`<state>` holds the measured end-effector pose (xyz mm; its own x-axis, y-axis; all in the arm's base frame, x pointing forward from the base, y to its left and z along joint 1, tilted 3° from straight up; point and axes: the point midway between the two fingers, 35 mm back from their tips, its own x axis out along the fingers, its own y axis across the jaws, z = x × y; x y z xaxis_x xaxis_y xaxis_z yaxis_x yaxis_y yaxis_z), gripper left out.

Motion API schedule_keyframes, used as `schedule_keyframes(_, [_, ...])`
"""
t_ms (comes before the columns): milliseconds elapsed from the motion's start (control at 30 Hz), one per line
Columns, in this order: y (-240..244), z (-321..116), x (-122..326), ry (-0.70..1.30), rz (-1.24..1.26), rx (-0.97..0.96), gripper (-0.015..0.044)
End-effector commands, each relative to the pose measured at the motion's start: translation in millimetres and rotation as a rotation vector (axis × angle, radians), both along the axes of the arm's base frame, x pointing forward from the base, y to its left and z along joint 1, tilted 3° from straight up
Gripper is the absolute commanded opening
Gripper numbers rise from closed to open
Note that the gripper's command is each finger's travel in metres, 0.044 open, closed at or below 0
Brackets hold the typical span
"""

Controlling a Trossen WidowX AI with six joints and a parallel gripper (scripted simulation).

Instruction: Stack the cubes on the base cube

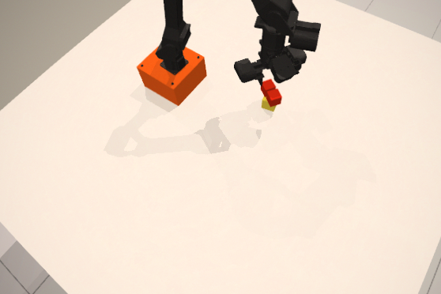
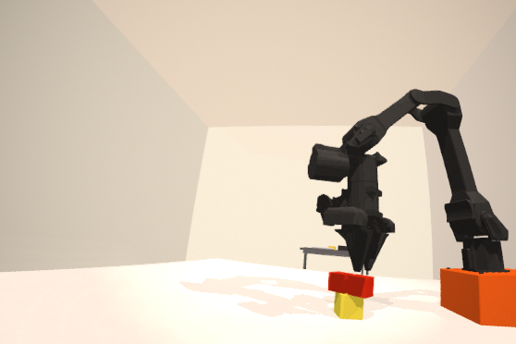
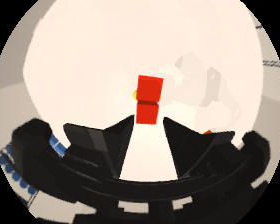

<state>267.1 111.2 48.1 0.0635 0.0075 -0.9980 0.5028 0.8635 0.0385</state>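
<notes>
The yellow base cube (image 1: 268, 105) (image 2: 349, 307) (image 3: 135, 94) stands on the table, mostly hidden from above. Two red cubes lie on top of it, side by side in a line across it. One red cube (image 1: 274, 96) (image 3: 150, 89) is nearer the top camera; the other red cube (image 1: 268, 84) (image 3: 147, 114) is on the gripper's side. They look level. In the exterior view they merge into one red bar, and the gap's width cannot be told. My gripper (image 2: 363, 269) (image 3: 148, 117) is open and empty, its fingertips just above the gripper-side red cube.
The orange block (image 1: 160, 84) (image 2: 460, 296) carries the arm's base, to the left in the top view and to the right in the exterior view. A grey side table (image 2: 325, 251) stands in the background. The arm's shadows fall across the white table top (image 1: 163, 237).
</notes>
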Motion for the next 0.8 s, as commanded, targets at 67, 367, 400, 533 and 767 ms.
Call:
schedule_keyframes(67, [1.1, 11.0, 1.8, -0.012, -0.002, 0.005, 0.0205])
schedule_keyframes(367, [1.0, 23.2, 0.9, -0.012, -0.002, 0.005, 0.0205])
schedule_keyframes(400, [1.0, 24.5, 0.8, -0.012, -0.002, 0.005, 0.0205])
schedule_keyframes(533, [0.9, 29.8, 0.4, -0.012, -0.002, 0.005, 0.0205])
schedule_keyframes(767, [0.9, 39.1, -0.3, -0.012, -0.002, 0.005, 0.0205])
